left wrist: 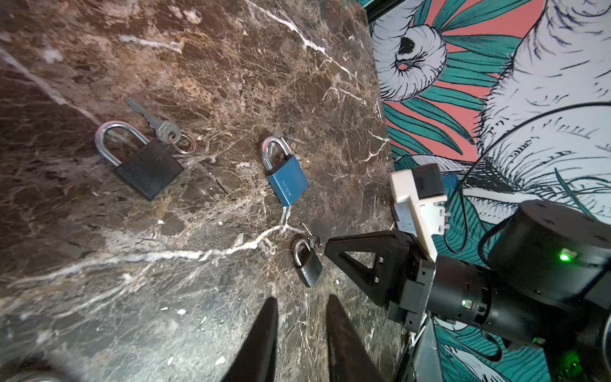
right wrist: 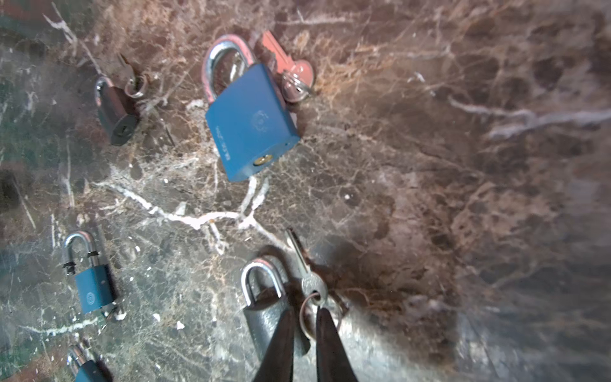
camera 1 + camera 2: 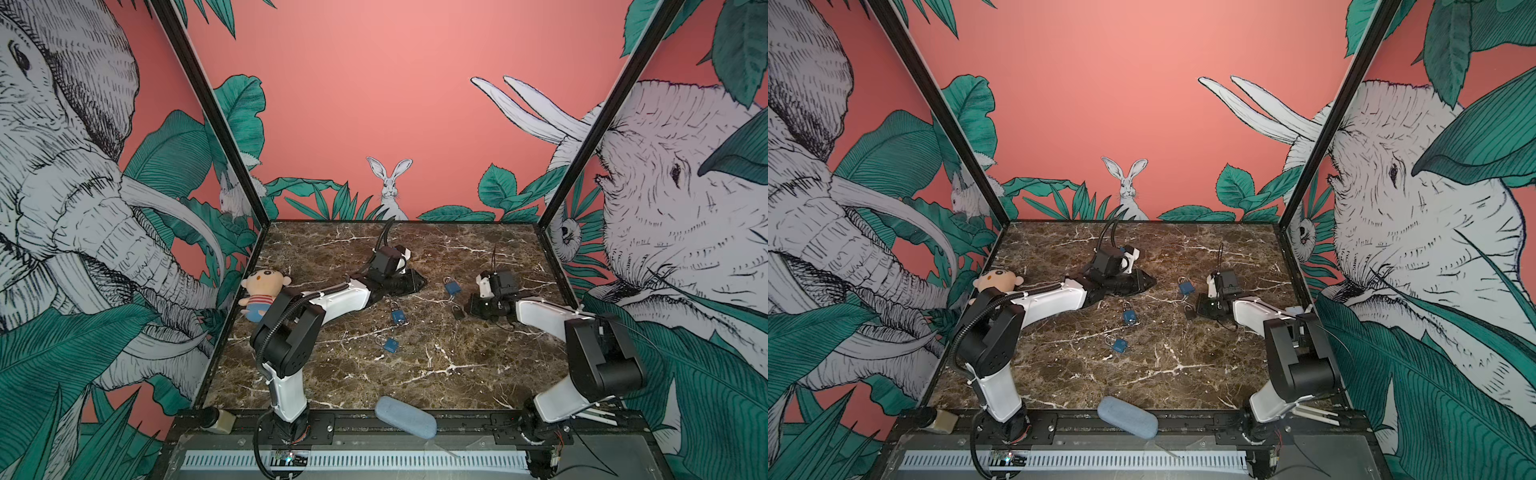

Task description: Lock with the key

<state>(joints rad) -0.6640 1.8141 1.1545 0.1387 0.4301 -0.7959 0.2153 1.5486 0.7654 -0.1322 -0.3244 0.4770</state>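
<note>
Partly hidden: the grey padlock (image 2: 264, 320) has half its body under one of the right gripper's black fingers (image 2: 277, 350). Whether its shackle is latched I cannot tell.
Task's thing: the key (image 2: 297, 259) lies flat on the table (image 3: 478, 374), just beside that padlock's shackle, strung on a key ring (image 2: 302, 319). In both top views the pair sits at 3 o'clock from the table's middle, too small there to tell apart.
Right gripper (image 2: 302, 312): jaws a narrow gap apart, tips either side of the key ring. Whether they touch the wire is unclear.
Left gripper (image 1: 302, 299): jaws apart over bare marble, near 12 o'clock from the middle in both top views.
Cut off: a second blue padlock (image 2: 82, 367) is sliced by the edge of the right wrist view.
Blurred: the marble far from the fingers smears out in the right wrist view.
Wrist views only: a dark padlock (image 1: 147, 165) with its own key alongside.
Padlocks: blocky painted bodies with polished U-shaped steel shackles. The blue padlock (image 2: 251, 125) shows a brass keyhole in its base.
Fingers: matte black, tapering to narrow wedges.
Table surface: brown marble pattern with white veins and pale specks.
Plush doll (image 3: 259, 293): soft, with a striped shirt, at 9 o'clock by the wall.
Pouch (image 3: 405, 415): blue-grey, rounded oblong, fabric-like, at 6 o'clock on the front rail.
</note>
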